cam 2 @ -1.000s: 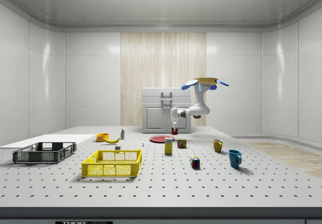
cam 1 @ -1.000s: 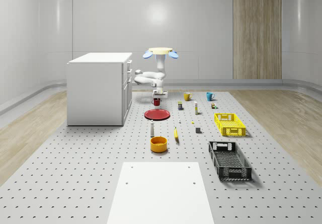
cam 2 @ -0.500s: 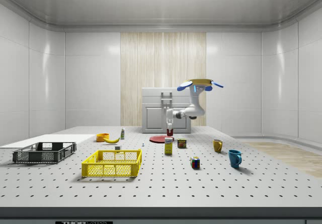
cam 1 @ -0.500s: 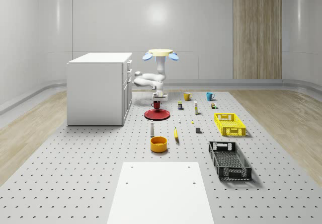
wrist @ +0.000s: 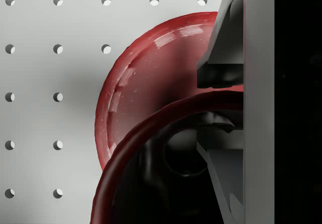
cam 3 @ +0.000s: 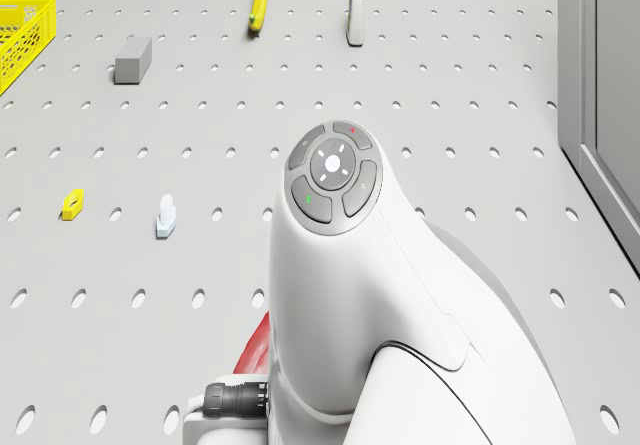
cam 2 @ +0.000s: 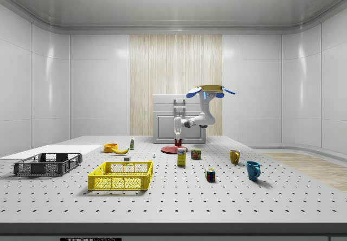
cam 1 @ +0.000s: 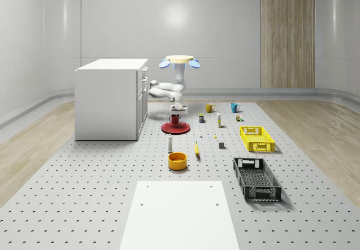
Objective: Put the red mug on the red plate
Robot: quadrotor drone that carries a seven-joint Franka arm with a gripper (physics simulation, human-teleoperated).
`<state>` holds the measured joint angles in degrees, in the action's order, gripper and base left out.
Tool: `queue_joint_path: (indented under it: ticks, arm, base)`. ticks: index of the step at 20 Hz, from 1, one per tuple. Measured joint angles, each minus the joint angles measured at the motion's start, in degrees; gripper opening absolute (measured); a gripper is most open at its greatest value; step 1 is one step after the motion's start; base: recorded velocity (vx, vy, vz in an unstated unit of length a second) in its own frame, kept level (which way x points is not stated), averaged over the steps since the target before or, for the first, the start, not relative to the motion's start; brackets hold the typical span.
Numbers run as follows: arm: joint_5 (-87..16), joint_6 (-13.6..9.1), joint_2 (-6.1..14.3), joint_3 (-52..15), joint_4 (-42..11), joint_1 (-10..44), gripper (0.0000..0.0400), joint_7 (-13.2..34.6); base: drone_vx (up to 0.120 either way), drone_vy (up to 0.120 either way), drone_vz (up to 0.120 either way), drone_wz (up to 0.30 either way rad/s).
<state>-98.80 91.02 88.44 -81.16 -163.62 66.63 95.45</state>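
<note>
- now lower and nearer the red plate (cam 1: 175, 127) than half a second ago
- gripper (cam 1: 175, 113) clamped on the red mug (cam 1: 175, 118), upright, mouth up, just above the plate
- drone (cam 1: 179, 60) hovering beside the cabinet (cam 1: 110, 98)

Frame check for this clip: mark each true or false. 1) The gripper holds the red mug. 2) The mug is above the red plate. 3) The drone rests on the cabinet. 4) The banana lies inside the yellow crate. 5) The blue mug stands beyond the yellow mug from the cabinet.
1) True: the gripper grips the red mug by its rim.
2) True: it hangs over the red plate.
3) False: the drone hovers beside the cabinet.
4) False: the banana lies on the table, apart from the yellow crate.
5) True: blue mug, yellow mug.
</note>
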Motion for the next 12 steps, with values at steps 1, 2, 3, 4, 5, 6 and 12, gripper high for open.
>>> queue_joint_path:
  ticks: [1,2,3,4,5,6,12]
  arm:
    - [0.03,0.06,0.07,-0.01,0.00,0.01,0.0100,0.01]
    - [0.05,0.13,0.14,-0.02,0.00,0.02,0.0100,0.02]
    - [0.08,0.19,0.20,-0.02,0.01,0.03,0.0100,0.02]
    - [0.11,0.25,0.27,-0.03,0.01,0.04,0.0100,0.03]
    - [0.13,0.31,0.33,-0.04,0.01,0.05,0.0100,0.04]
    - [0.15,0.37,0.39,-0.05,0.01,0.06,0.0100,0.05]
    - [-1.25,1.25,0.81,1.54,0.25,0.27,0.0100,0.09]
  base:
    - [0.120,0.000,0.000,0.000]
    - [0.120,0.000,0.000,0.000]
    - [0.120,0.000,0.000,0.000]
    - [0.120,0.000,0.000,0.000]
    - [0.120,0.000,0.000,0.000]
    - [0.120,0.000,0.000,0.000]
    - [0.033,0.000,0.000,0.000]
